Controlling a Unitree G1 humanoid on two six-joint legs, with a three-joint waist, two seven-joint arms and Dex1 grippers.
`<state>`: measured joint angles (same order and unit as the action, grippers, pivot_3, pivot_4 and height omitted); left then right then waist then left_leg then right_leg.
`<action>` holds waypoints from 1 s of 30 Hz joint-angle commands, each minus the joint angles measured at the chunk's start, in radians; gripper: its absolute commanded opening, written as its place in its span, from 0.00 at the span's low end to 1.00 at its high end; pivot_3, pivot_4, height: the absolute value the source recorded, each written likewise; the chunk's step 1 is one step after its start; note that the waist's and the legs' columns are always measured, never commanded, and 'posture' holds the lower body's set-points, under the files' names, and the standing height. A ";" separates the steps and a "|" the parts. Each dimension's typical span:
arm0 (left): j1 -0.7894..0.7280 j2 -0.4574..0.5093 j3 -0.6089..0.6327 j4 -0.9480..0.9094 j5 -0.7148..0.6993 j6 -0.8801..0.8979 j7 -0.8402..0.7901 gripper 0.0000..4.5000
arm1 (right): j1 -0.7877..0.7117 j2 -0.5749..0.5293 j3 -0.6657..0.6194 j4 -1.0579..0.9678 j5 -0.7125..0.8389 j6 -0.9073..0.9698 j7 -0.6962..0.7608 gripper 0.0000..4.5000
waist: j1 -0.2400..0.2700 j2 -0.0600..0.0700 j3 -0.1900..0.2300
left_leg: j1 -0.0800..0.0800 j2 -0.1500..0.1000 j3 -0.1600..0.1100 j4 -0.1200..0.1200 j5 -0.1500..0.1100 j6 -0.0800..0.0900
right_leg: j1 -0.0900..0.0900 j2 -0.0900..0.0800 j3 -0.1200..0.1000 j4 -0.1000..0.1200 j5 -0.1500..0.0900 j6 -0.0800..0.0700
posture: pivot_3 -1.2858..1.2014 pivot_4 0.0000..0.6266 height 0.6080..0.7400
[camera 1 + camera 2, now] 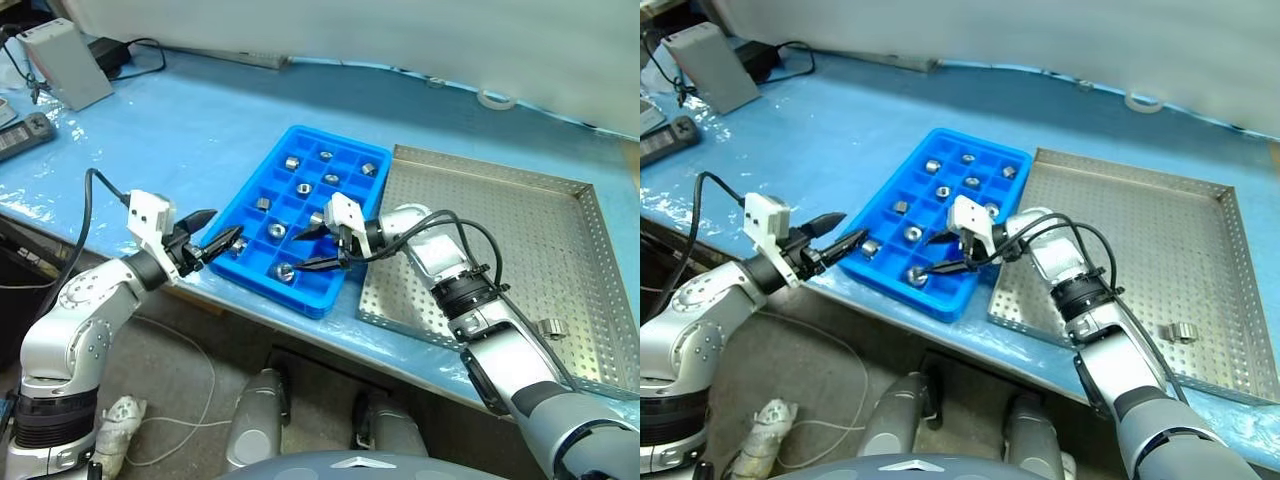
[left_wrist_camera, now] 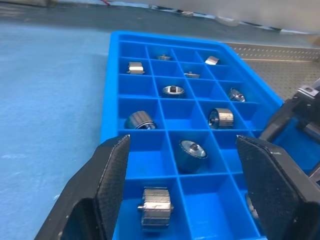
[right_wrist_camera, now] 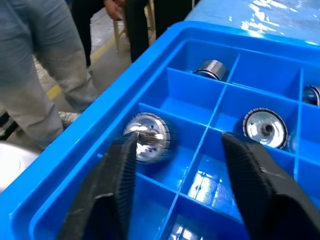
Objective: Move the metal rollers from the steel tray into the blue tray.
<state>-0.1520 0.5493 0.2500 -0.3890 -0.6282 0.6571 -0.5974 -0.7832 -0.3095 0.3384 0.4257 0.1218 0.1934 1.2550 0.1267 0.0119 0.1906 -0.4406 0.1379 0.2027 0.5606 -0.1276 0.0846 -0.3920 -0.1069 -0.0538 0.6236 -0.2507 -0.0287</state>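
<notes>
The blue tray [image 1: 310, 298] lies on the table's near edge, with several metal rollers [image 1: 303, 187] each in its own compartment. To its right, the steel tray [image 1: 520, 240] holds one roller [image 1: 552, 327] near its front rim. My right gripper [image 1: 314, 249] hovers open over the blue tray's near end. A roller [image 3: 147, 137] lies loose in the compartment below its fingers. My left gripper [image 1: 226, 224] is open at the blue tray's near left corner, just above a roller [image 2: 156, 206], with nothing between its fingers.
At the back left of the blue-covered table are a grey box [image 1: 65, 62], a black adapter with cable [image 1: 105, 50] and a dark handset [image 1: 25, 135]. A tape ring [image 1: 497, 99] lies at the back. A person's legs [image 3: 30, 75] stand beyond the table edge.
</notes>
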 commanded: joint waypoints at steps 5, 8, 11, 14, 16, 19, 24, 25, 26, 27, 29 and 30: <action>-0.133 -0.019 -0.084 0.070 -0.002 -0.015 -0.041 0.80 | -0.020 -0.121 -0.138 -0.108 0.057 0.085 -0.033 0.66 | 0.003 0.000 0.000 | 0.000 -0.001 0.000 0.000 0.000 -0.001 | 0.001 0.000 0.000 0.000 0.000 0.000 | 0.53 0.24 1.00; -0.222 -0.055 -0.148 0.137 0.008 -0.018 -0.064 0.80 | 0.022 -0.237 -0.216 -0.187 0.080 0.131 -0.041 0.66 | -0.002 0.000 0.000 | 0.000 -0.001 0.001 0.001 0.000 0.000 | 0.002 -0.001 0.001 -0.001 0.000 0.000 | 0.50 0.24 1.00; -0.296 -0.103 -0.208 0.198 0.023 -0.025 -0.088 0.80 | 0.102 -0.342 -0.280 -0.265 0.088 0.167 -0.056 0.66 | -0.011 -0.001 0.000 | 0.000 -0.001 0.001 0.002 0.000 0.000 | 0.003 0.000 0.001 -0.001 0.000 0.000 | 0.47 0.24 1.00; -0.369 -0.155 -0.266 0.274 0.042 -0.043 -0.130 0.80 | 0.224 -0.440 -0.366 -0.357 0.094 0.222 -0.106 0.66 | -0.037 -0.001 0.000 | 0.000 -0.001 0.002 0.002 -0.001 0.002 | 0.003 0.000 0.001 -0.002 0.000 0.000 | 0.44 0.24 1.00; -0.409 -0.184 -0.293 0.332 0.057 -0.062 -0.159 0.80 | 0.312 -0.498 -0.421 -0.410 0.098 0.243 -0.127 0.66 | -0.053 -0.001 0.000 | 0.000 -0.001 0.002 0.003 -0.001 0.003 | 0.003 0.000 0.001 -0.002 0.000 0.000 | 0.41 0.24 1.00; -0.464 -0.215 -0.326 0.410 0.082 -0.090 -0.207 0.80 | 0.457 -0.561 -0.513 -0.503 0.121 0.288 -0.154 0.66 | -0.084 0.000 -0.001 | 0.000 0.000 0.002 0.003 -0.001 0.003 | 0.003 0.000 0.001 -0.003 0.000 0.000 | 0.39 0.24 1.00; -0.522 -0.266 -0.354 0.550 0.121 -0.165 -0.286 0.80 | 0.632 -0.579 -0.677 -0.606 0.155 0.363 -0.244 0.66 | -0.139 0.001 -0.001 | 0.003 0.000 0.003 0.004 -0.002 0.004 | 0.005 0.000 0.002 -0.004 0.000 0.000 | 0.35 0.24 1.00; -0.526 -0.278 -0.361 0.580 0.128 -0.187 -0.309 0.80 | 0.669 -0.575 -0.698 -0.615 0.148 0.365 -0.263 0.66 | -0.145 0.002 -0.002 | 0.003 0.000 0.003 0.005 -0.002 0.004 | 0.006 0.000 0.002 -0.004 0.000 0.000 | 0.34 0.24 1.00; -0.530 -0.286 -0.365 0.601 0.134 -0.202 -0.325 0.80 | 0.696 -0.575 -0.710 -0.622 0.145 0.365 -0.277 0.66 | -0.148 0.002 -0.002 | 0.003 0.000 0.003 0.005 -0.002 0.005 | 0.006 0.000 0.002 -0.004 0.000 0.000 | 0.34 0.24 1.00; -0.535 -0.294 -0.368 0.618 0.141 -0.214 -0.338 0.80 | 0.720 -0.574 -0.720 -0.629 0.144 0.364 -0.288 0.66 | -0.153 0.002 -0.002 | 0.004 0.001 0.003 0.006 -0.003 0.006 | 0.007 0.000 0.002 -0.004 0.000 0.000 | 0.34 0.24 1.00; -0.549 -0.308 -0.372 0.648 0.151 -0.232 -0.359 0.80 | 0.774 -0.570 -0.741 -0.636 0.151 0.361 -0.299 0.66 | -0.160 0.002 -0.002 | 0.003 0.001 0.003 0.008 -0.004 0.007 | 0.008 0.000 0.002 -0.004 0.000 0.000 | 0.33 0.24 1.00; -0.558 -0.313 -0.371 0.663 0.157 -0.240 -0.368 0.80 | 0.796 -0.565 -0.756 -0.632 0.158 0.364 -0.307 0.66 | -0.165 0.002 -0.002 | 0.003 0.001 0.003 0.009 -0.004 0.008 | 0.008 0.000 0.002 -0.004 0.000 0.000 | 0.33 0.24 1.00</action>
<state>-0.6776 0.2387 -0.1224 0.2778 -0.4782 0.4507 -0.9399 0.0001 -0.8763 -0.3633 -0.1750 0.2569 0.5565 0.9619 -0.0379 0.0139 0.1887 -0.4384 0.1385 0.2052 0.5709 -0.1330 0.0943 -0.3839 -0.1068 -0.0521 0.6190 -0.2505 -0.0283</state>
